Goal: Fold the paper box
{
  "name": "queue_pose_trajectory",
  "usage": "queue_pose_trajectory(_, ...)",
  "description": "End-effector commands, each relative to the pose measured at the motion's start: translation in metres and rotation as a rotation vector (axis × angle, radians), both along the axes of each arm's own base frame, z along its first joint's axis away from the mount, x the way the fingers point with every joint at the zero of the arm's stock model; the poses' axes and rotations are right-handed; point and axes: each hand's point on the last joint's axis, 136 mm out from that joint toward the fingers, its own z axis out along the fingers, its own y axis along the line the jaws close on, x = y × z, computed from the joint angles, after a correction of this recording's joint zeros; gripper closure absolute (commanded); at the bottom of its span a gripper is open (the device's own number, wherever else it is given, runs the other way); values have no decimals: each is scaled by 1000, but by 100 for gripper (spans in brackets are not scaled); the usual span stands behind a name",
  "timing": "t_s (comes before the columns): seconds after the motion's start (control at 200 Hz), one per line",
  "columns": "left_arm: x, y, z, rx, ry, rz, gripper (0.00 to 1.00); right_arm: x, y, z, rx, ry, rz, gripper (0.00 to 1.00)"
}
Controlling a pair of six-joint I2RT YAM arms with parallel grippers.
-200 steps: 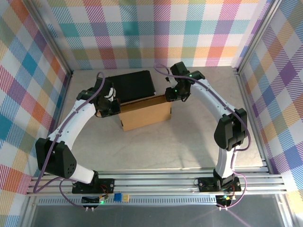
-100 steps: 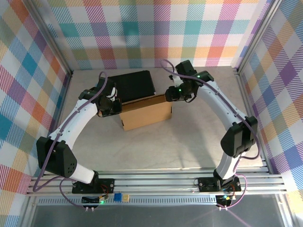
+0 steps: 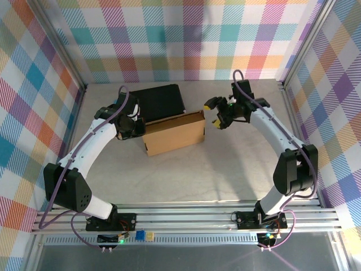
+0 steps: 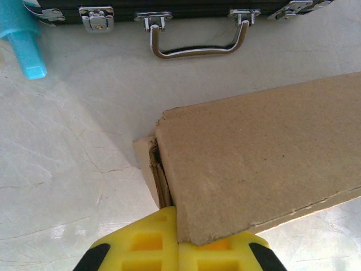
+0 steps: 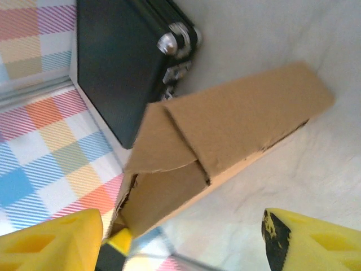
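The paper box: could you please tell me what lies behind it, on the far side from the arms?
A black case lies flat just behind the box, its latches and handle facing it. From above, the box hides part of the case's near edge.

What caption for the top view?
Left tool pinches one end of the cardboard box; right tool open off the other end, black case behind.

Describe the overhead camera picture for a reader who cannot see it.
A plain brown cardboard box lies on a pale grey table, beside a black hard case. The left gripper pinches the box's left end; the right gripper hangs open just off its right end.
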Motion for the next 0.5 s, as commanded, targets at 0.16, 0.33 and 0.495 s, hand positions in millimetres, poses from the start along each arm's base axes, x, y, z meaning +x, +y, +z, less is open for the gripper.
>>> queue_pose_trajectory(0.16,-27,2,-29,54,142,-15,100,8,35,19,282,97,-33,21)
queue_pose_trajectory(0.33,-27,2,-28,55,139,-16,100,5,38,2,291,136,-17,21)
queue_pose_trajectory(0.495,-28,3,-26,56,131,-15,100,2,36,-19,268,161,-8,26)
